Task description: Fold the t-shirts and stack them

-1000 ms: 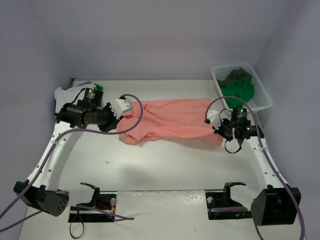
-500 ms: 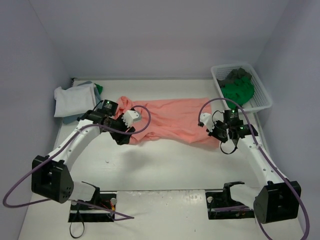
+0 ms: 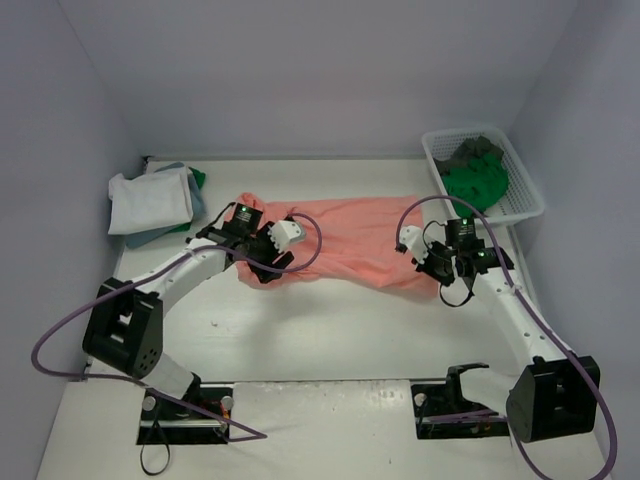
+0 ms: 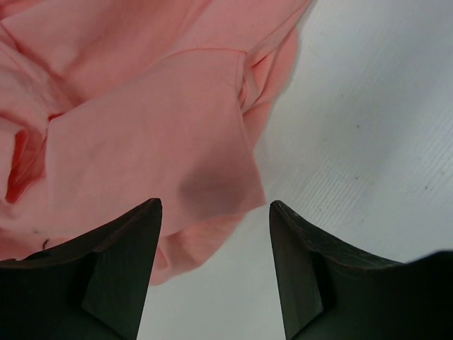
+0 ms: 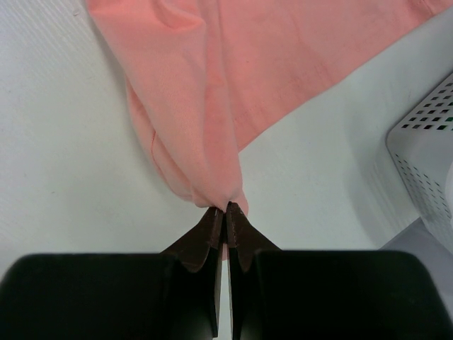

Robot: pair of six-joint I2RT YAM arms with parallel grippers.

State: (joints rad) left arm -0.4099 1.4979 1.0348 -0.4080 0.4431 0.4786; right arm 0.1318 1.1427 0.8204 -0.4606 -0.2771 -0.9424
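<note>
Your right gripper (image 5: 226, 210) pinches a corner of the pink t-shirt (image 3: 350, 235) lying across the middle of the tabletop (image 3: 330, 330), but your left gripper (image 4: 212, 212) hangs open above it, so pulling may bunch it up.

The salmon-pink cloth t-shirt (image 3: 355, 235) lay between the folded pale t-shirt stack (image 3: 150, 200), left, and the white mesh basket (image 3: 525, 190), right.

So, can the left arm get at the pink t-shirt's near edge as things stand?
Probably yes: the left claw hangs open directly over the loose edge of the salmon pink t-shirt, and nothing lies between them.
</note>
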